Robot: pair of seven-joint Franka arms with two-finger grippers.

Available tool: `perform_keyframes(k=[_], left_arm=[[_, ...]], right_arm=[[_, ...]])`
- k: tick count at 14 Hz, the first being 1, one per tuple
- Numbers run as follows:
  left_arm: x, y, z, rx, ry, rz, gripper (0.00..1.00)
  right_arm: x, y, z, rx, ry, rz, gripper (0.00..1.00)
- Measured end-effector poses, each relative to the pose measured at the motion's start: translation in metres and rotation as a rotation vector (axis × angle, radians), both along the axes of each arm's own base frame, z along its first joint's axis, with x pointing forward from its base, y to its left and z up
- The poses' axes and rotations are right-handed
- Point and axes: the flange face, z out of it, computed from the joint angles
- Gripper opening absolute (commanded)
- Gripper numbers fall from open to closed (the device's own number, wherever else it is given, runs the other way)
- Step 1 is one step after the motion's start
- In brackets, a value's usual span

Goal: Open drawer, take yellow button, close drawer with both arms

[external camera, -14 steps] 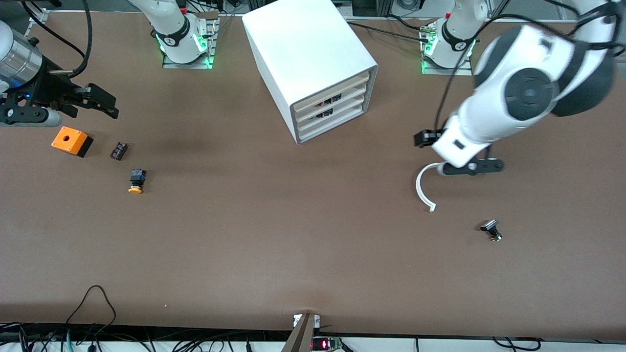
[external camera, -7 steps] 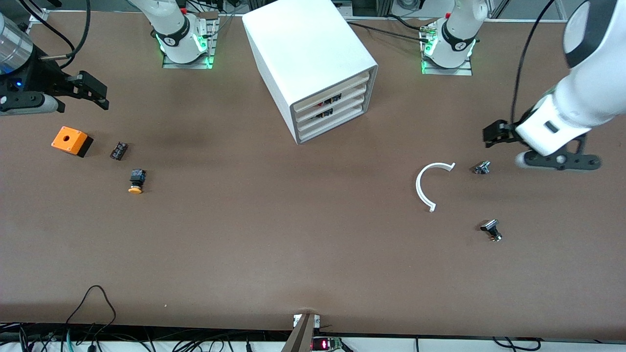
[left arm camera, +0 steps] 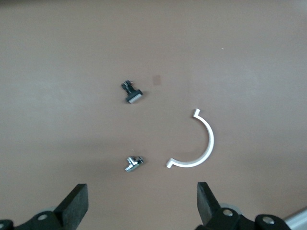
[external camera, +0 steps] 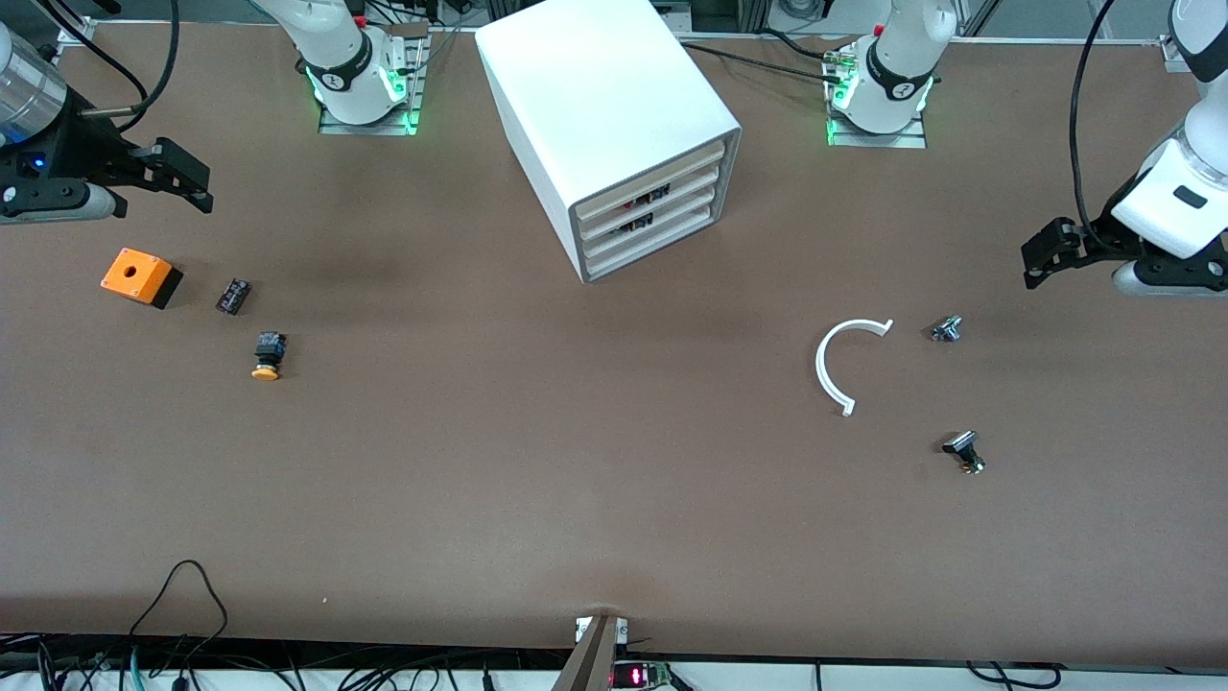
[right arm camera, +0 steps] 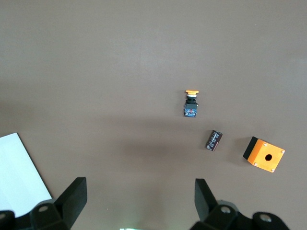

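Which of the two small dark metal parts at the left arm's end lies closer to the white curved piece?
The silvery small part, beside the upper tip of the white curved piece. The darker T-shaped part lies nearer the front camera, clear of the curve.

A broad brown table fills the scene (evenly lit, matte), with black cables trailing along its near edge.

The left arm comes from its base at 1 o'clock in the front view, and its left gripper hangs at 3 o'clock with fingers spread wide. The right arm comes from 11 o'clock, and its right gripper hangs at 9 o'clock with fingers also wide apart
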Motion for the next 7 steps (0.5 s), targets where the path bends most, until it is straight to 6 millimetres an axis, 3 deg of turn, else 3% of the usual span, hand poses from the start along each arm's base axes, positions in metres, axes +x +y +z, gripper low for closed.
perform_keyframes(k=[4,7], left_arm=[[-0.022,0.01,0.006,-0.025,0.084,-0.015,1.0],[-0.02,0.007,0.013,-0.025,0.099,-0.03,1.0]], right_arm=[[0.001,-0.002,-0.001,0.0,0.0,-0.004,0.99],[0.002,-0.002,-0.001,0.001,-0.003,-0.004,0.99]])
